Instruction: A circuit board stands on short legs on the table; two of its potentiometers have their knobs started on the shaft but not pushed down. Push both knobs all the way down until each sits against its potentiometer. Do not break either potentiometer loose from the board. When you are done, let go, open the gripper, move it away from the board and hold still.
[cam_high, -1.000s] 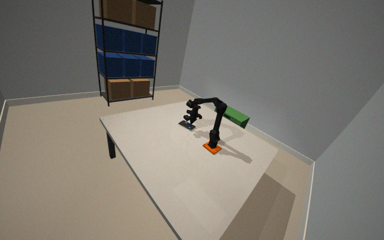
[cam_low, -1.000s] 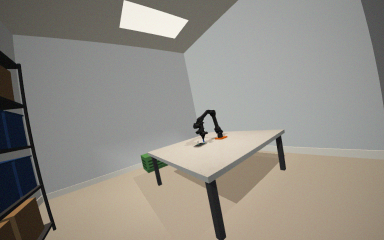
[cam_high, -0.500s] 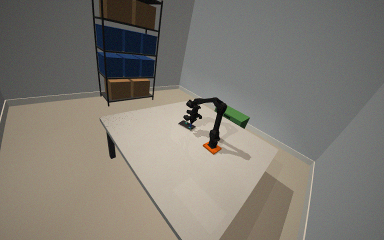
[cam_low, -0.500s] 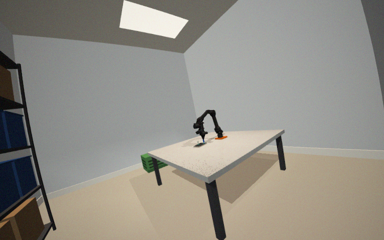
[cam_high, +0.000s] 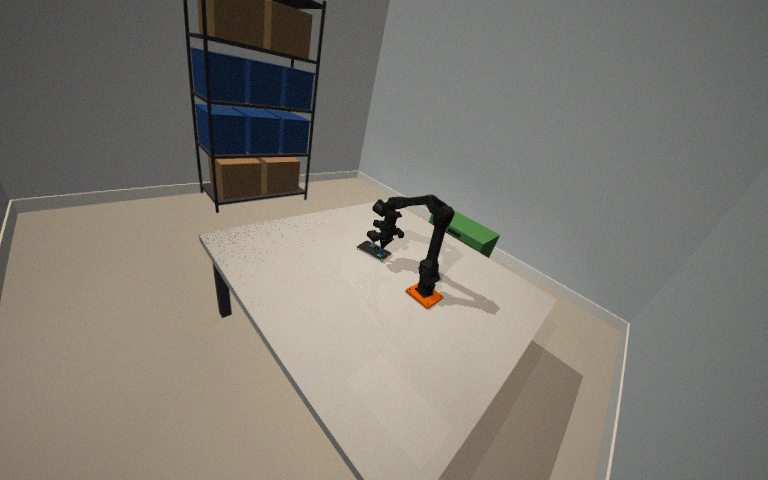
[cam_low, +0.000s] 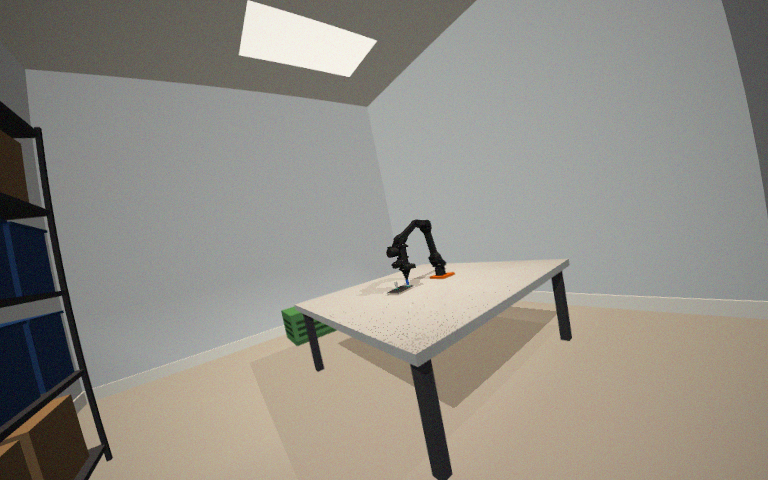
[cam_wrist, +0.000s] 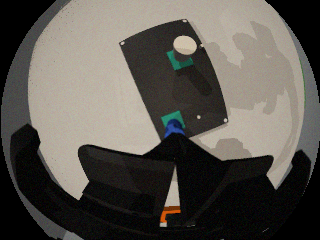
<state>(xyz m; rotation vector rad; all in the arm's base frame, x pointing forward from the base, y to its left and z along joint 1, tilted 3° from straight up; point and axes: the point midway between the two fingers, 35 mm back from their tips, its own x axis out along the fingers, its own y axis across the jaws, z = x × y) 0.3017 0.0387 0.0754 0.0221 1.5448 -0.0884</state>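
Observation:
A dark circuit board (cam_wrist: 150, 67) (cam_high: 369, 248) (cam_low: 398, 290) lies on the table. In the wrist view a white knob (cam_wrist: 184, 44) sits over a green potentiometer (cam_wrist: 175, 60) at the board's far end. A blue knob (cam_wrist: 174, 130) sits over a second green potentiometer (cam_wrist: 171, 116) at the near end. My gripper (cam_wrist: 175, 144) (cam_high: 382, 247) (cam_low: 406, 280) is shut, pointing down, with its closed fingertips right at the top of the blue knob. Whether the tips touch the knob is hidden by the fingers.
The arm's orange base plate (cam_high: 424, 295) (cam_low: 441, 275) stands near the board. A green box (cam_high: 470, 232) (cam_low: 294, 327) lies on the floor by the wall beyond the table. A shelf rack (cam_high: 254, 101) with boxes stands in the far corner.

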